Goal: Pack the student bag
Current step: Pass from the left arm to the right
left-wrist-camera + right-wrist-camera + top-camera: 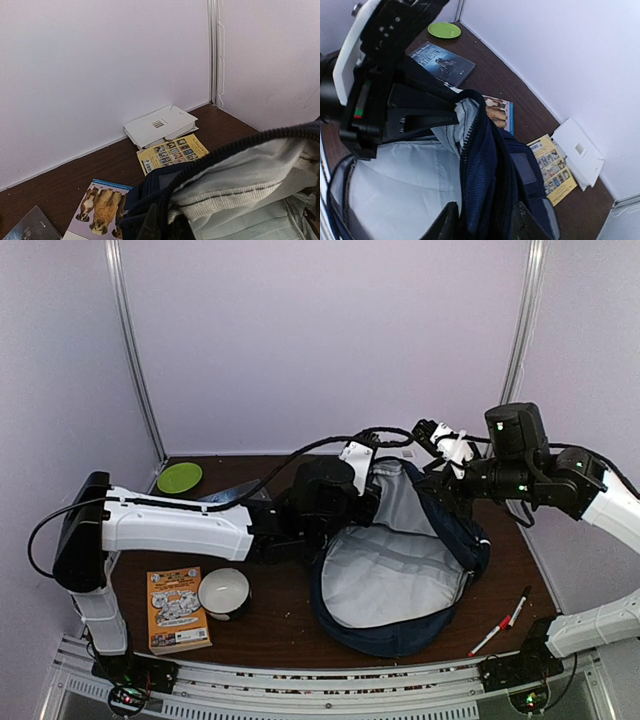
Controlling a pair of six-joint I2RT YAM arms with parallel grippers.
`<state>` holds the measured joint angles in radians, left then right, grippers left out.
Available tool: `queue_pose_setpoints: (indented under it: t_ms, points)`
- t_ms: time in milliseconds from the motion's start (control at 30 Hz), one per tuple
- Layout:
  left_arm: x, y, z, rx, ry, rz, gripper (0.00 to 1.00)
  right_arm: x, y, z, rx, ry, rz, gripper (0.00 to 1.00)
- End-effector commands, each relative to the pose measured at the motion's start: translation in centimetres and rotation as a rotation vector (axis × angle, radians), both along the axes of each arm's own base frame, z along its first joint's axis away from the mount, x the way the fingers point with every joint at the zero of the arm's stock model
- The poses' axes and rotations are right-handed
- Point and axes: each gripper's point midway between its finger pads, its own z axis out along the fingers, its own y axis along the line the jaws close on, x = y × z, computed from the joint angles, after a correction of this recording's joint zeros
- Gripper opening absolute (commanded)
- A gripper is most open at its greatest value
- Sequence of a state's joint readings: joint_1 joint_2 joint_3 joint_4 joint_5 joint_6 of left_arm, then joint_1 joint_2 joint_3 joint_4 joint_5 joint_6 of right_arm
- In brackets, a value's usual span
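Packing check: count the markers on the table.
2. The nearer marker and the farther marker lie right of the bag, by the front edge. The bag may hide more.

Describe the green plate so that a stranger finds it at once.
Find the brown table, then its far left corner. The green plate lies there, next to a dark book; it alone is round and bright green.

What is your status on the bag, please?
Left gripper shut on bag rim. Right gripper gripping opposite rim. Bag mouth open, nothing visible inside. Books lie behind, unpacked.
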<state>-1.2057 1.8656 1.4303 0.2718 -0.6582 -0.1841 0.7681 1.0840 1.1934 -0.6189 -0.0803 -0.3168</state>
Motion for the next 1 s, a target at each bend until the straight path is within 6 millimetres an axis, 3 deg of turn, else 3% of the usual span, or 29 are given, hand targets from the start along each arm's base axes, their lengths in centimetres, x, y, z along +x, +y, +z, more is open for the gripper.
queue_pose_setpoints:
  t_ms: [0, 33, 133, 200, 233, 333, 433, 567, 800, 967]
  points:
    - [-0.5, 0.9, 5.0, -0.148, -0.055, -0.048, 0.0, 1.6, -0.5, 0.8, 0.009, -0.065, -0.076, 0.14]
    - [-0.8, 0.7, 4.7, -0.116, -0.058, -0.078, 0.01, 1.4, -0.4, 1.0, 0.01, -0.071, -0.055, 0.07]
    - [-1.7, 0.9, 3.2, 0.006, -0.049, -0.141, 0.48, -0.1, -0.5, 1.4, -0.009, -0.069, 0.019, 0.0]
    - [-2.4, 1.9, 2.2, 0.071, -0.041, -0.172, 0.63, -2.0, -0.4, 1.5, -0.033, -0.066, 0.129, 0.0]
    - [-2.8, 2.5, 1.8, 0.092, -0.042, -0.202, 0.65, -3.2, -0.5, 1.3, -0.061, -0.061, 0.194, 0.0]
    - [-4.6, 3.1, 1.2, 0.126, -0.011, -0.406, 0.69, -5.6, -1.1, 0.3, -0.115, -0.039, 0.296, 0.0]
    - [-6.6, 2.6, -0.1, 0.17, 0.041, -0.642, 0.65, -6.8, -1.6, -1.0, -0.162, -0.019, 0.352, 0.0]
    - [-9.1, 1.2, -0.5, 0.214, 0.026, -0.851, 0.62, -7.1, -1.7, -1.5, -0.161, -0.012, 0.357, 0.0]
    - [-10.8, -1.1, -1.4, 0.189, 0.085, -1.06, 0.56, -7.8, -2.1, -1.5, -0.179, -0.016, 0.386, 0.0]
    - [-13.1, -1.1, -2.0, 0.209, 0.119, -1.202, 0.55, -7.9, -2.2, -2.1, -0.189, -0.005, 0.381, 0.0]
